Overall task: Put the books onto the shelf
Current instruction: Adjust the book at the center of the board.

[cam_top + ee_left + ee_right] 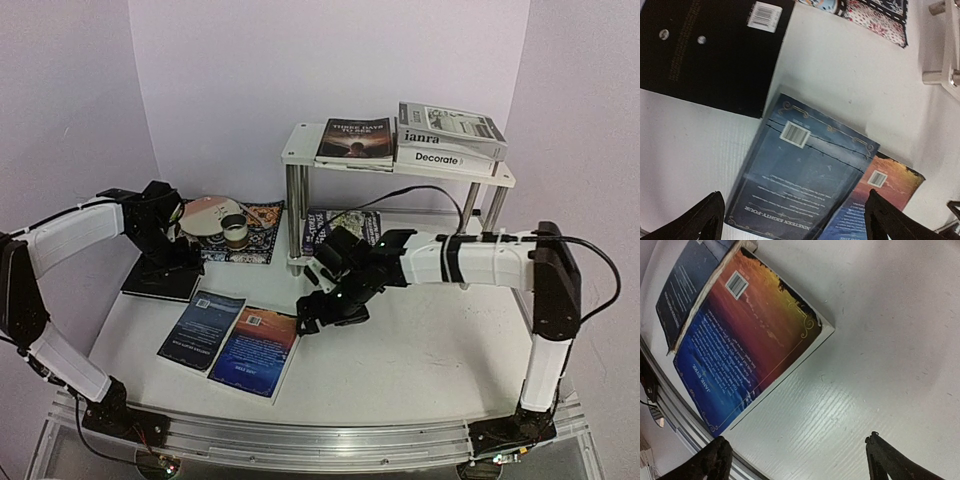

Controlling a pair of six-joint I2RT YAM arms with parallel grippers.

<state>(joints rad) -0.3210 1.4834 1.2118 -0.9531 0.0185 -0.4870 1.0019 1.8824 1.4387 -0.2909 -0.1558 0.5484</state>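
The shelf [300, 157] at one o'clock carries a dark paperback [356, 141] and the grey-white janra [450, 125] stacked on the white Decorate [445, 159]. At seven o'clock on the surface [420, 340], a dark blue book [203, 328] touches a blue-and-orange book [254, 350], both back cover up. My left fingers [700, 222] are spread wide and empty above the dark blue book. My right fingers [890, 460] are spread just as wide, gripping nothing, with the blue-and-orange book to their left.

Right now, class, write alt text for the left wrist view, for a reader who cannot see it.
A dark blue book lies back cover up on the white table, between the black fingertips of the open left gripper. A black book lies upper left, an orange-and-blue book lower right.
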